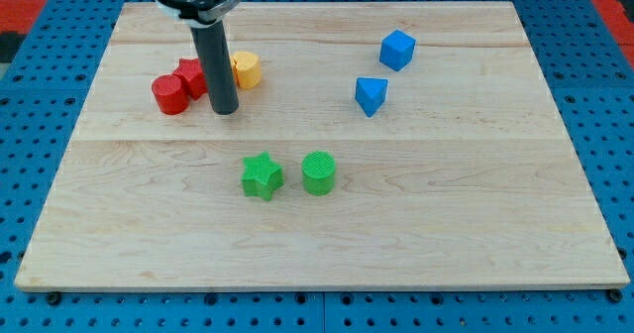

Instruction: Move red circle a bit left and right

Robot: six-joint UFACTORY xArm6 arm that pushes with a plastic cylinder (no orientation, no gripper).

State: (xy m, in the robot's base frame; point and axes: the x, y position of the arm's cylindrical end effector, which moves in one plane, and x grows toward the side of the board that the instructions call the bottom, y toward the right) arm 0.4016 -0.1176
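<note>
The red circle (pixel 169 93) lies on the wooden board (pixel 317 234) at the view's upper left. A second red block (pixel 192 77), shape unclear, touches it on its upper right. My tip (pixel 224 109) rests on the board just right of these two red blocks, a short gap from the red circle. The rod partly hides a yellow block (pixel 246 69) behind it, to the upper right of the tip.
A blue cube (pixel 397 50) and a blue block (pixel 370 95) sit at the upper right. A green star (pixel 262 176) and a green circle (pixel 319 172) sit near the board's middle. Blue pegboard (pixel 30 125) surrounds the board.
</note>
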